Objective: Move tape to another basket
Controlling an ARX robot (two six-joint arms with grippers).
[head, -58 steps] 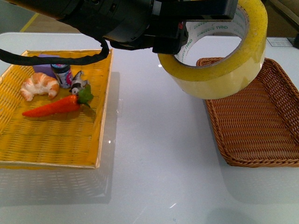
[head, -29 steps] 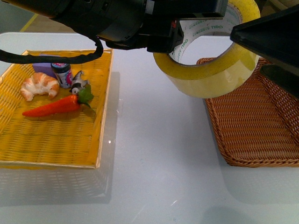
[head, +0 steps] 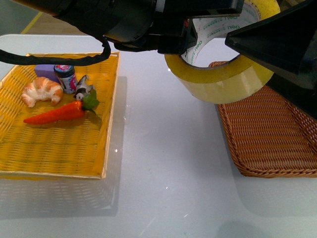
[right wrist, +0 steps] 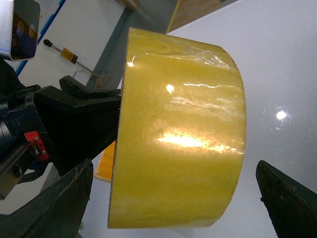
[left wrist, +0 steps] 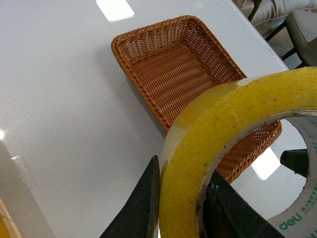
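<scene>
The tape (head: 223, 84) is a wide yellowish roll with a white core printed in green. It hangs in the air over the table, just left of the brown wicker basket (head: 277, 129). My left gripper (head: 190, 42) is shut on the roll's wall, one finger outside and one inside, as the left wrist view (left wrist: 181, 198) shows. There the tape (left wrist: 198, 134) partly covers the basket (left wrist: 168, 64) below. My right gripper (head: 257, 57) is open at the roll's right side. In the right wrist view its fingers (right wrist: 59, 203) stand wide on either side of the tape (right wrist: 178, 139), apart from it.
The yellow woven basket (head: 49, 144) at the left holds a croissant (head: 42, 90), a carrot (head: 57, 113), a small can (head: 66, 78), a purple block (head: 44, 69) and a small figure (head: 84, 88). The white table (head: 163, 163) lies between the baskets.
My right gripper has come into the front view from the right and moved further left, beside the tape. The tape in my left gripper has hardly shifted.
</scene>
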